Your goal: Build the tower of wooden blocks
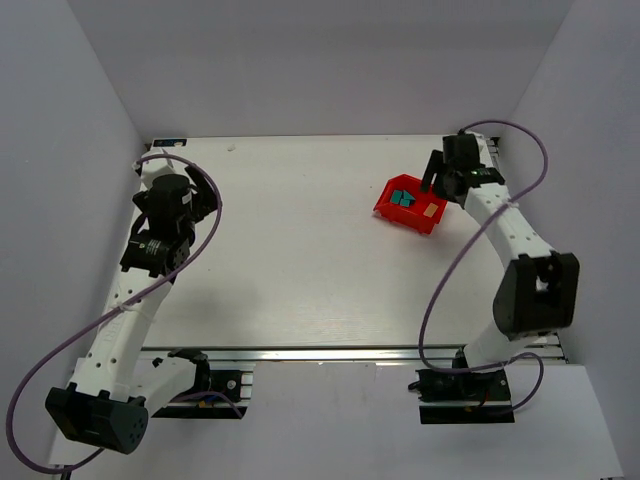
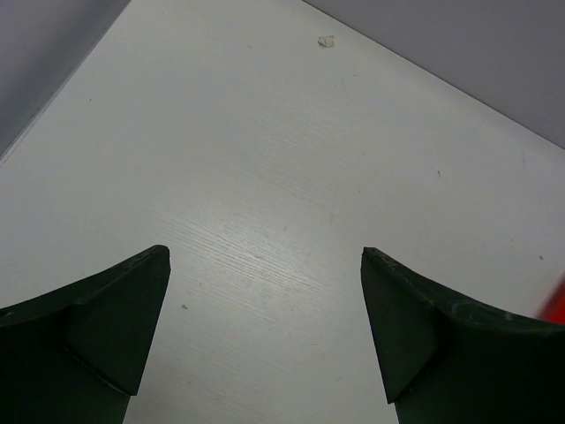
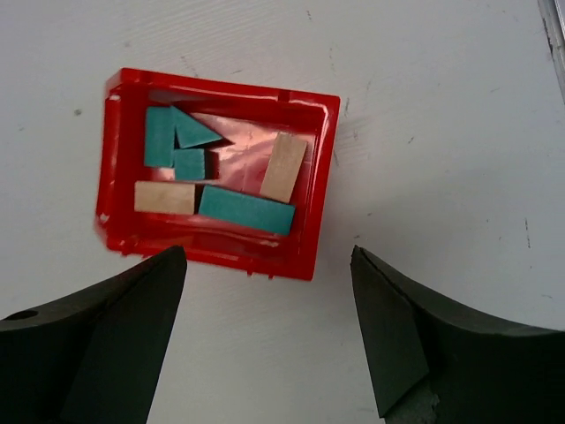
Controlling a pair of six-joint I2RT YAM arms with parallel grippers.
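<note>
Your left gripper (image 2: 265,256) hangs over the left side of the tabletop (image 1: 300,250). Its fingers are spread wide and hold nothing. Under it you see only the white tabletop and a tiny white speck (image 2: 327,41) far ahead.

Over on the right, near the back, sits the red bin (image 3: 221,84). The wood blocks (image 3: 189,164) all lie flat inside it, side by side, not stacked. You can count four teal blocks (image 3: 245,209) and two tan blocks (image 3: 283,167). Your right gripper (image 3: 265,256) hangs just beside the bin. Its fingers are wide apart too, and it holds nothing.
</note>
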